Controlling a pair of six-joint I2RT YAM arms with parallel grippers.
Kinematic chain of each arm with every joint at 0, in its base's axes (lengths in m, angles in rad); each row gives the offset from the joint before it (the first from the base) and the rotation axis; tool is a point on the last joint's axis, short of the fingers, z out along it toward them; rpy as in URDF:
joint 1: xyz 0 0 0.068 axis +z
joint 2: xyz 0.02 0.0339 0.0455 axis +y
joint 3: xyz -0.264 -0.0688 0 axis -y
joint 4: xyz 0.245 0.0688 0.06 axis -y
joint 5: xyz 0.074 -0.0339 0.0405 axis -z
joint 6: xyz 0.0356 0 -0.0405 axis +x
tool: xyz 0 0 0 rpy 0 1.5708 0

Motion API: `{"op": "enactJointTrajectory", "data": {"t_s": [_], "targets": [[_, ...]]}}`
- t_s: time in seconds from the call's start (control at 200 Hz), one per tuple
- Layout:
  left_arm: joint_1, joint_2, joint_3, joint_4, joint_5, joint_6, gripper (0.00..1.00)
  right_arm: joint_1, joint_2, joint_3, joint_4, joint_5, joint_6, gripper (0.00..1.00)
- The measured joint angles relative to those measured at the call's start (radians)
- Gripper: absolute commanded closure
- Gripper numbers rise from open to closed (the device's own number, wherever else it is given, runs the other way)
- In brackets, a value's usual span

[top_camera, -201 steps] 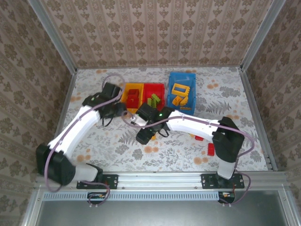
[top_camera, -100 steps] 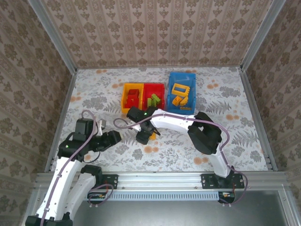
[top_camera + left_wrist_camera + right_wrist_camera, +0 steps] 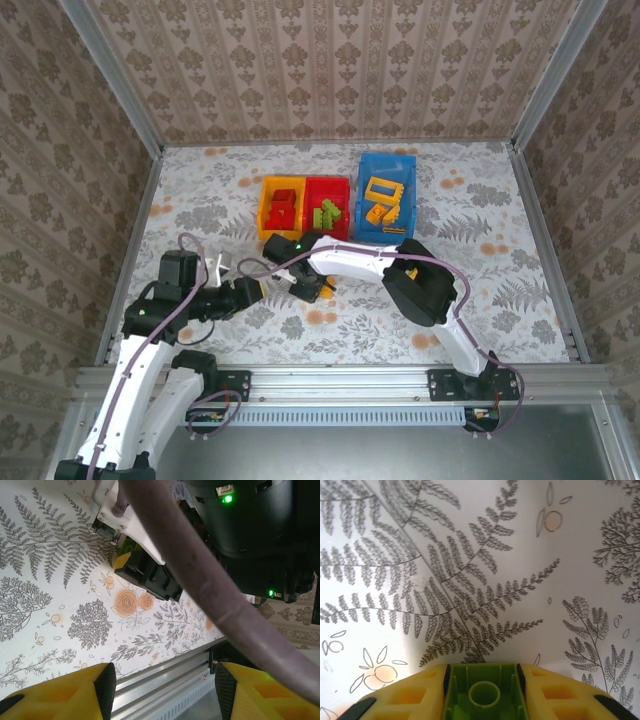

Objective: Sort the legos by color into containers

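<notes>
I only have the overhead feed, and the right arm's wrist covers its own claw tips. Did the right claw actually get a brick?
Observer: Yes. On the right wrist camera a lime green brick sits snug between the right claw's yellow fingers.
Operator: Which way is the brick facing?
Observer: Its hollow underside faces that camera, with one round tube in the middle.
Operator: And is the left claw carrying anything?
Observer: No. On the left wrist camera the left claw's fingers stand apart with nothing between them.
</notes>
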Motion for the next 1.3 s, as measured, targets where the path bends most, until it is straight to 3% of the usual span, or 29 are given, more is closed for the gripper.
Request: {"op": "enactJointTrajectory", "data": {"t_s": [0.21, 0.385, 0.615, 0.88, 1.295], "targets": [[0.000, 0.007, 0.000, 0.058, 0.006, -0.017, 0.43, 0.000, -0.026, 0.000, 0.000, 0.021, 0.007, 0.74], [0.000, 0.042, 0.000, 0.134, 0.005, -0.045, 0.44, -0.021, -0.150, 0.001, 0.004, 0.028, 0.020, 0.75], [-0.015, 0.141, 0.059, 0.216, -0.019, -0.053, 0.44, -0.123, -0.224, 0.055, 0.027, 0.027, 0.111, 0.75], [-0.129, 0.279, 0.206, 0.301, -0.105, -0.023, 0.44, -0.275, -0.065, 0.268, 0.035, 0.045, 0.224, 0.75], [-0.255, 0.358, 0.236, 0.329, -0.200, 0.000, 0.44, -0.307, 0.148, 0.464, 0.000, 0.070, 0.233, 0.75]]}}
